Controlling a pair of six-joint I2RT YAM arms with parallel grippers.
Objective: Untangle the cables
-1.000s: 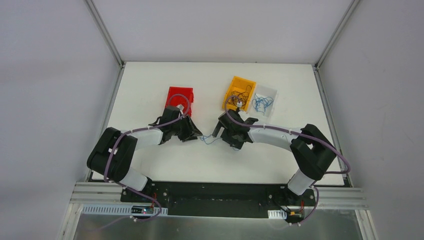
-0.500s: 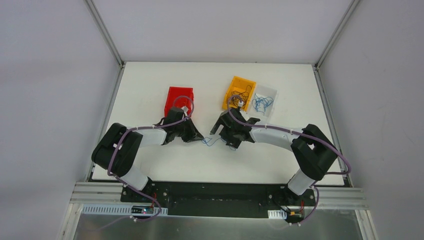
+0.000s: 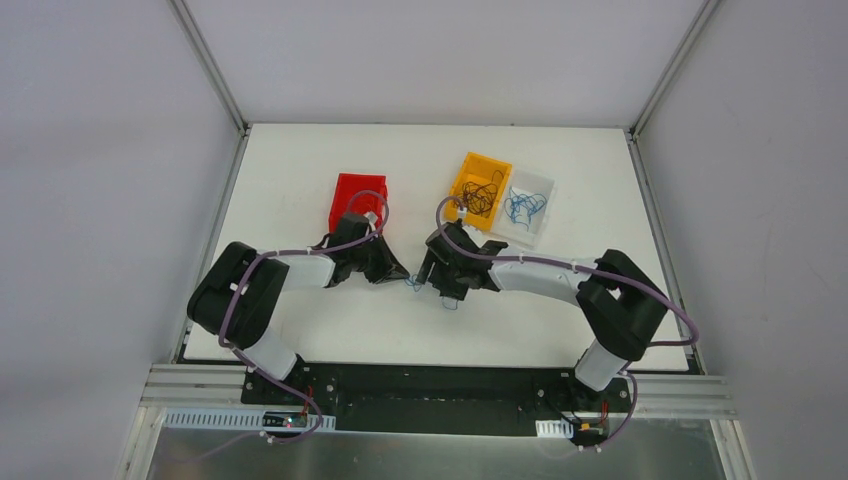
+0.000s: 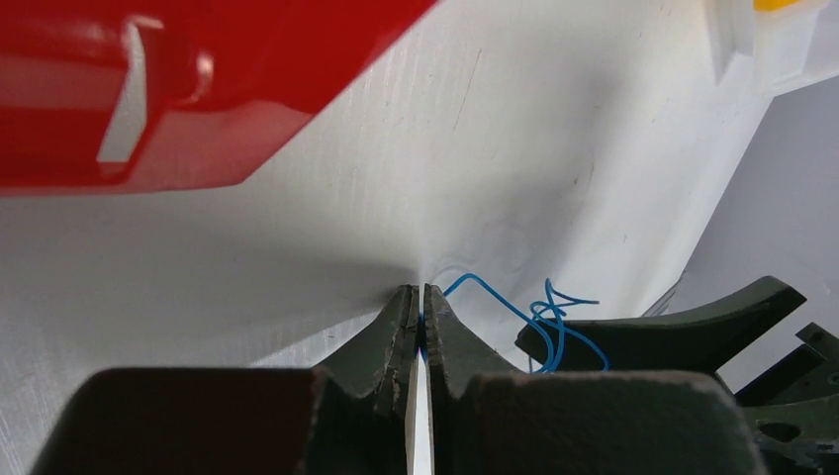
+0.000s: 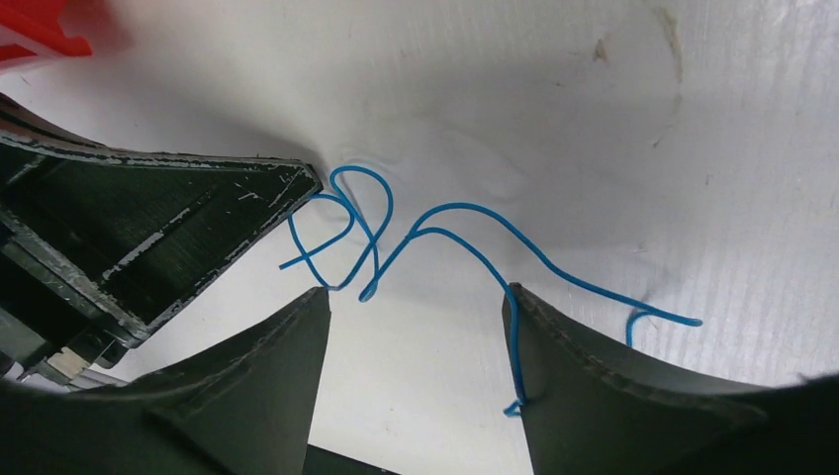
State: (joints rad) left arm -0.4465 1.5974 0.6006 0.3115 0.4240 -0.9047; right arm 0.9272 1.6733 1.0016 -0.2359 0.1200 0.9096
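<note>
Left gripper fingers pressed together, pinching the blue cables; the pinched end is hidden. Right gripper fingers spread astride them, left gripper's fingertip at 10 o'clock. From overhead, the arms cover most strands.

No readable text or labels

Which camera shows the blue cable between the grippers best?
The right wrist view: the blue cable lies with its loops spread before the open right gripper. The left wrist view shows part, pinched in the left gripper. The top view shows a speck.
</note>
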